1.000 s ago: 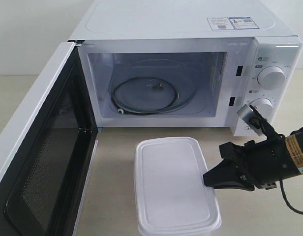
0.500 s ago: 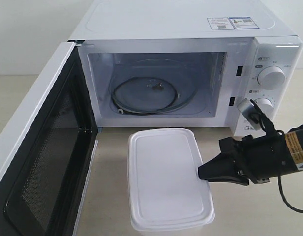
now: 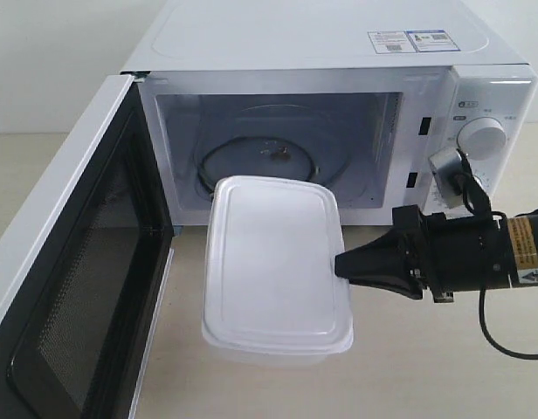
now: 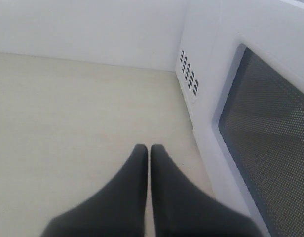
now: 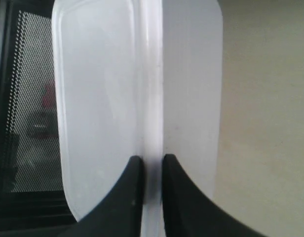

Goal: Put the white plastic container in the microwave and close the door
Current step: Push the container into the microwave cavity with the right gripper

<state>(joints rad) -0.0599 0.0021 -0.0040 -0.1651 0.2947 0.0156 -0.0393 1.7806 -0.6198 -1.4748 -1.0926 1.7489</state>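
The white plastic container (image 3: 273,262) hangs lifted in front of the microwave (image 3: 321,52), its far end level with the open cavity's front edge. My right gripper (image 3: 341,264) is shut on its right rim; the wrist view shows both black fingers pinching the lid's rim (image 5: 152,123). The door (image 3: 68,288) stands swung wide open on the left, its black perforated inner face showing. My left gripper (image 4: 149,150) is shut on nothing, low over the tabletop beside the door's outer face (image 4: 270,128). It does not show in the exterior view.
A glass turntable with a roller ring (image 3: 260,161) lies inside the cavity. Two round dials (image 3: 481,138) sit on the right panel, just above my right arm (image 3: 479,253). The beige tabletop (image 3: 409,367) extends in front.
My right gripper has carried the container up and away from the table's front edge toward the cavity, shifting left. The door and the left gripper have not moved.
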